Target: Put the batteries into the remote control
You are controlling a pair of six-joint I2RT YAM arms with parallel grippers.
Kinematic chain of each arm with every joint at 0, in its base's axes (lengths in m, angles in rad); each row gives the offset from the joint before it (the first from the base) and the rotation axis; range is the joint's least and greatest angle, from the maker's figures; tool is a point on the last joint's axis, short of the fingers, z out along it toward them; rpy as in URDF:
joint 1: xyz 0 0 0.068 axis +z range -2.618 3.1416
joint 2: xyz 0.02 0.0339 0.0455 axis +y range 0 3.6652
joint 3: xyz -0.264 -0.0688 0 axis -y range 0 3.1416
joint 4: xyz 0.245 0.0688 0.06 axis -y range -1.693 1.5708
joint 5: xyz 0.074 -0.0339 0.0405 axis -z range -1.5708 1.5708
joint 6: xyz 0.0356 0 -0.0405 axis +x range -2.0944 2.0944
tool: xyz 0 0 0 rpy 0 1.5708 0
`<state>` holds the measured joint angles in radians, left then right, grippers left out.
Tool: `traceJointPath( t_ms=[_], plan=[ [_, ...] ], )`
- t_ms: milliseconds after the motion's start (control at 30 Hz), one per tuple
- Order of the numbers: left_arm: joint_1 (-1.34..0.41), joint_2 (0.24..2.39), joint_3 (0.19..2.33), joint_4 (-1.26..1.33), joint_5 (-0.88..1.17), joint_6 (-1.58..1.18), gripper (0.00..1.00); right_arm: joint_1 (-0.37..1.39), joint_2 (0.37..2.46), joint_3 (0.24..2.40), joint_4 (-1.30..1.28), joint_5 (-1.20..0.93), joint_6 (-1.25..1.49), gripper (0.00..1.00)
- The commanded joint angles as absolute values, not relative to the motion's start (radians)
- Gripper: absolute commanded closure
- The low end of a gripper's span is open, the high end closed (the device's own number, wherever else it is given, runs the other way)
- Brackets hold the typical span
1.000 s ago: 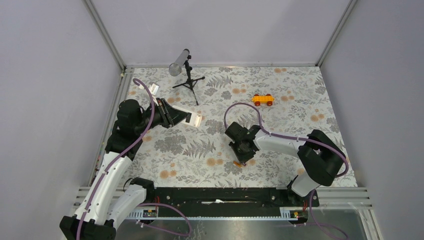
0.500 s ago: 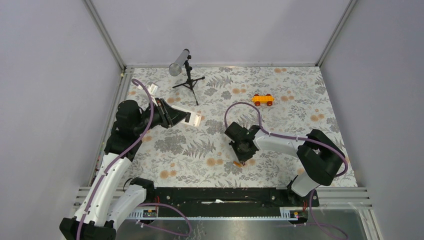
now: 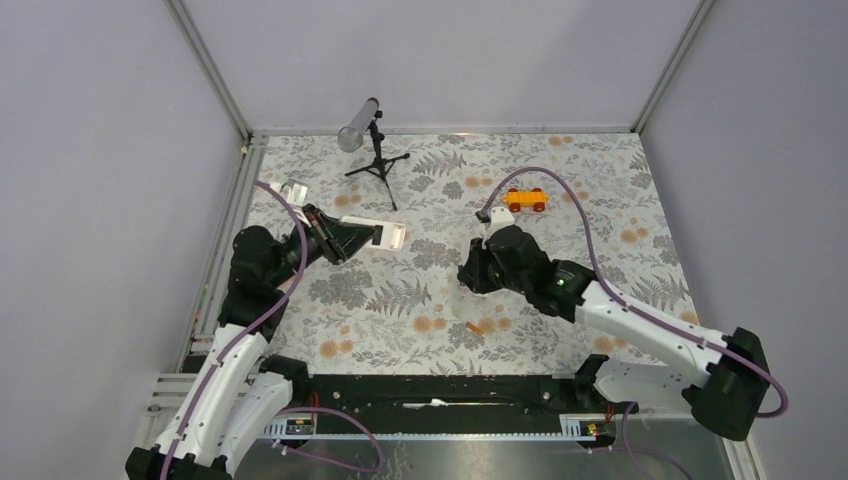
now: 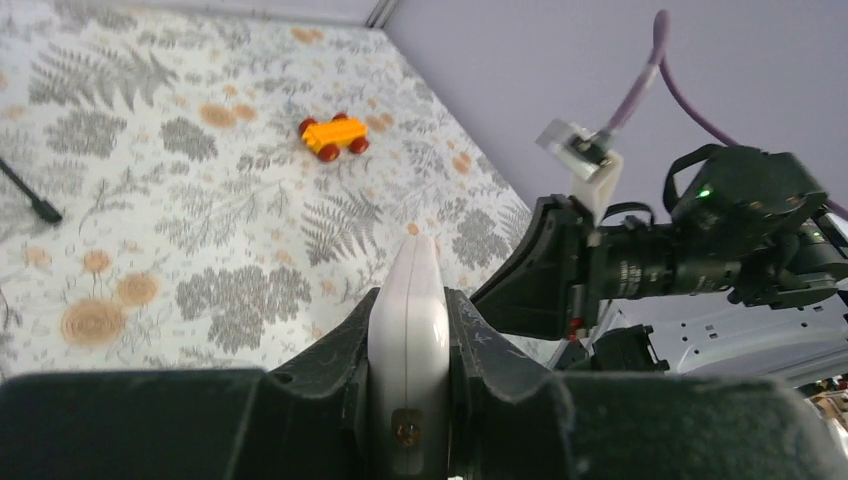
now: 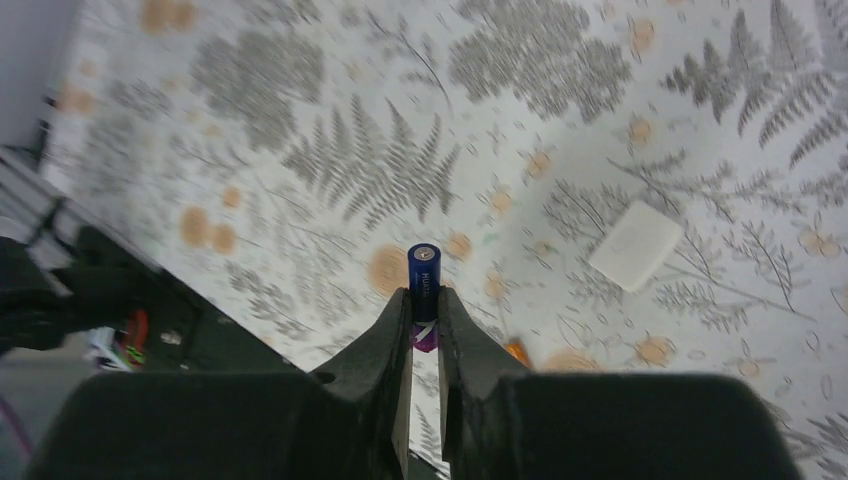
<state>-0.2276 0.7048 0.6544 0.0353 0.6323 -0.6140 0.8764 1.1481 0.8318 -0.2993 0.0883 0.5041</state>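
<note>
1. The remote control [image 3: 390, 237] is held left of the table's middle. Its long axis runs left to right, and its free end points toward the right arm. In the left wrist view it shows edge-on as a white strip.
2. The left gripper [image 3: 362, 238] is clamped on the remote's near end, one finger against each broad face.
3. The blue battery [image 5: 423, 270] lies crosswise to the right gripper [image 5: 423, 300], which pinches its purple end. Its metal cap sticks out from between the fingertips.
4. The orange battery [image 3: 474, 328] lies loose and slantwise on the table [image 3: 600, 210], just nearer the front edge than the right gripper.
5. A small white flat piece [image 5: 636, 245] lies on the cloth near it.
6. An orange toy car [image 3: 526, 199] stands further back, and a tripod [image 3: 379, 160] carrying a grey tube stands at the back left.
7. The cloth is white, printed with grey ferns and orange blooms. Plain lilac-grey walls close in three sides.
</note>
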Motion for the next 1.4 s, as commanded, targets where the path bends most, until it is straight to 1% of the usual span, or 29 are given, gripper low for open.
traceJointPath(
  t_ms=[0, 67, 167, 267, 367, 500, 667, 767, 967, 1367],
  plan=[
    [-0.222, 0.671, 0.619, 0.347, 0.656, -0.661, 1.00, 0.884, 1.072, 0.847, -0.127, 0.069, 0.584, 0.89],
    [-0.222, 0.690, 0.624, 0.345, 0.655, -0.694, 1.00, 0.884, 1.059, 0.868, -0.080, 0.040, 0.604, 0.89],
    [-0.222, 0.733, 0.678, 0.257, 0.648, -0.751, 1.00, 0.884, 1.053, 0.902, -0.012, 0.011, 0.647, 0.89],
    [-0.223, 0.782, 0.700, 0.235, 0.657, -0.890, 1.00, 0.884, 1.058, 0.944, 0.092, 0.003, 0.706, 0.89],
    [-0.224, 0.793, 0.659, 0.300, 0.630, -1.072, 1.00, 0.884, 1.072, 0.993, 0.148, 0.004, 0.744, 0.89],
    [-0.224, 0.784, 0.568, 0.436, 0.599, -1.255, 1.00, 0.884, 1.113, 1.077, 0.140, 0.025, 0.754, 0.89],
    [-0.228, 0.806, 0.464, 0.692, 0.588, -1.467, 1.00, 0.884, 1.210, 1.175, 0.101, 0.002, 0.762, 0.89],
    [-0.230, 0.814, 0.436, 0.763, 0.571, -1.515, 1.00, 0.885, 1.244, 1.218, 0.058, -0.027, 0.757, 0.89],
    [-0.232, 0.836, 0.431, 0.821, 0.548, -1.584, 1.00, 0.887, 1.248, 1.239, -0.025, 0.015, 0.728, 0.89],
    [-0.242, 0.874, 0.430, 0.859, 0.549, -1.551, 1.00, 0.925, 1.323, 1.357, -0.180, 0.078, 0.583, 0.87]
  ],
)
